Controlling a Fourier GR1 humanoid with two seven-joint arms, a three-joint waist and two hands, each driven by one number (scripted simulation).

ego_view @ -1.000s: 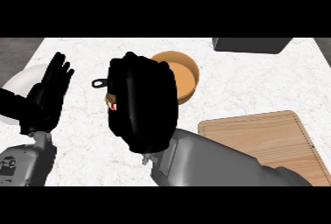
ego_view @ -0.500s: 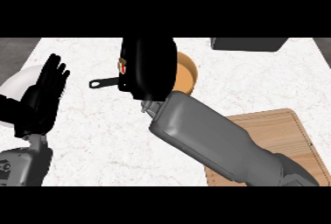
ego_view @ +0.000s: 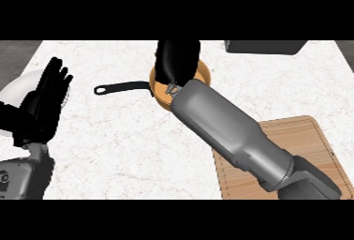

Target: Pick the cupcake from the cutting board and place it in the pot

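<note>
From the head view I have the right hand far out across the counter, directly over the pot. I see that hand from the back as one dark shape, so I cannot tell whether it is clenched or released. It covers most of the pot's opening. Only a strip of tan rim shows on either side of it, and the pot's black handle sticks out to the left, lying flat on the counter.

I cannot see the cupcake. It is hidden from me, and the one place that could hide it is under the right hand at the pot. The right forearm runs in a long grey diagonal from the lower right, and it crosses the far left corner of the board.

The left hand rests at the left edge, released, fingers straight and pointing up. It is well apart from the pot. Behind it lies a white plate, partly covered by that hand. A dark box sits at the counter's far edge, to the right of the pot.
</note>
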